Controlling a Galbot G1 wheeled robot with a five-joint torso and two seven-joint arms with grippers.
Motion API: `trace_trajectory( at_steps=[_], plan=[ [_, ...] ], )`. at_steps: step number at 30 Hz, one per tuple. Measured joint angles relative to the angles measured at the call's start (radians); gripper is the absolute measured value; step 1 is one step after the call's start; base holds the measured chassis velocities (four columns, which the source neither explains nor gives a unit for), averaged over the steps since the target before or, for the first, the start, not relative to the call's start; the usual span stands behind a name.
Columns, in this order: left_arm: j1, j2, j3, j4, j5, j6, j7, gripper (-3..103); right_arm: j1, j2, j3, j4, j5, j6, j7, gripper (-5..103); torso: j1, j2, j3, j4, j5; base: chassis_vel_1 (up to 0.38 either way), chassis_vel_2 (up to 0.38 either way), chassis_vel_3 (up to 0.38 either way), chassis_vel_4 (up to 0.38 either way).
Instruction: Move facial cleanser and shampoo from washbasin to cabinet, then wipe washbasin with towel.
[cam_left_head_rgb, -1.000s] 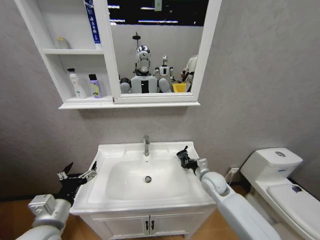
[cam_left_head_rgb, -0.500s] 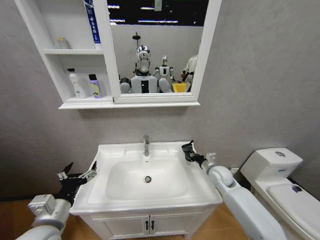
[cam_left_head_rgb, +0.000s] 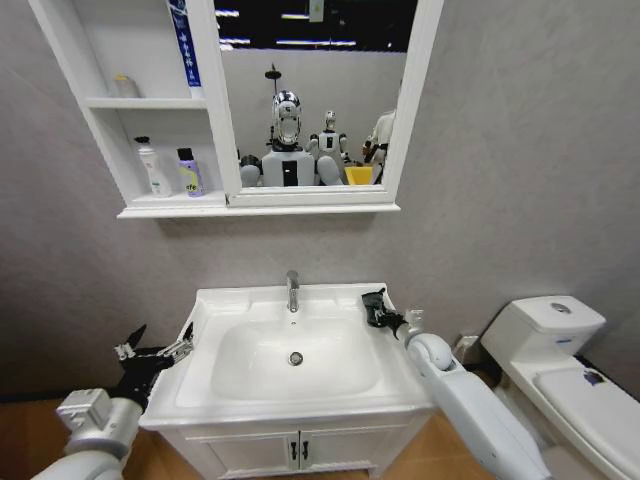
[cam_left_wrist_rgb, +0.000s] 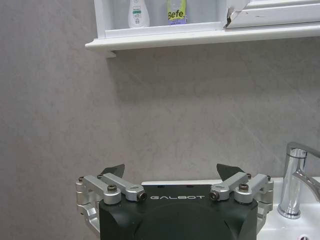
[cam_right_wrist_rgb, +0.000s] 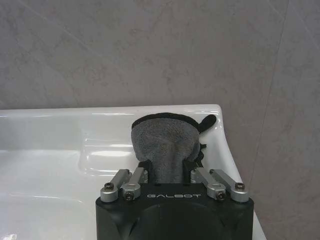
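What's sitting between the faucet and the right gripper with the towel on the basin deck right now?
Nothing: in the head view the deck of the washbasin is bare between the faucet and the right gripper, which is shut on the towel.

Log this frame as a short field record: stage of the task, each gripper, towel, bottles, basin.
stage: wiping; both bottles already on the cabinet
right gripper: shut on the towel, at the washbasin's back right corner
left gripper: open, idle beside the washbasin's left edge
white bottle: upright on the cabinet's lowest shelf
purple bottle: upright beside the white bottle
faucet: centred at the back rim
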Motion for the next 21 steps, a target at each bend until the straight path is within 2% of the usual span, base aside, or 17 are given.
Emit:
trace_trajectory(
  at_steps=[3,4,6,7,9,10,13,14,16,21],
  plan=[
    [0.000,0.000,0.000,0.000,0.000,0.000,0.000,100,0.004,-0.002,-0.009,0.008,-0.004,0.000,0.005,50,0.000,0.000,0.000,0.0000,0.0000,0.000,0.000,0.000,0.000],
    [0.000,0.000,0.000,0.000,0.000,0.000,0.000,100,0.004,-0.002,-0.009,0.008,-0.004,0.000,0.005,50,0.000,0.000,0.000,0.0000,0.0000,0.000,0.000,0.000,0.000],
    [0.000,0.000,0.000,0.000,0.000,0.000,0.000,100,0.004,-0.004,-0.013,0.017,-0.008,-0.002,0.012,61,0.000,0.000,0.000,0.0000,0.0000,0.000,0.000,0.000,0.000],
    [0.000,0.000,0.000,0.000,0.000,0.000,0.000,100,0.004,-0.004,-0.013,0.017,-0.008,-0.002,0.012,61,0.000,0.000,0.000,0.0000,0.0000,0.000,0.000,0.000,0.000],
    [0.000,0.000,0.000,0.000,0.000,0.000,0.000,100,0.001,-0.007,-0.014,0.029,-0.012,-0.004,0.020,71,0.000,0.000,0.000,0.0000,0.0000,0.000,0.000,0.000,0.000],
    [0.000,0.000,0.000,0.000,0.000,0.000,0.000,100,0.001,-0.007,-0.014,0.029,-0.012,-0.004,0.020,71,0.000,0.000,0.000,0.0000,0.0000,0.000,0.000,0.000,0.000],
    [0.000,0.000,0.000,0.000,0.000,0.000,0.000,100,-0.001,-0.016,-0.012,0.036,-0.014,-0.007,0.025,88,0.000,0.000,0.000,0.0000,0.0000,0.000,0.000,0.000,0.000],
    [0.000,0.000,0.000,0.000,0.000,0.000,0.000,100,-0.001,-0.016,-0.012,0.036,-0.014,-0.007,0.025,88,0.000,0.000,0.000,0.0000,0.0000,0.000,0.000,0.000,0.000],
    [0.000,0.000,0.000,0.000,0.000,0.000,0.000,100,-0.001,-0.017,-0.007,0.036,-0.014,-0.007,0.026,97,0.000,0.000,0.000,0.0000,0.0000,0.000,0.000,0.000,0.000],
    [0.000,0.000,0.000,0.000,0.000,0.000,0.000,100,-0.002,-0.022,-0.005,0.043,-0.019,-0.007,0.027,100,0.000,0.000,0.000,0.0000,0.0000,0.000,0.000,0.000,0.000]
  ],
)
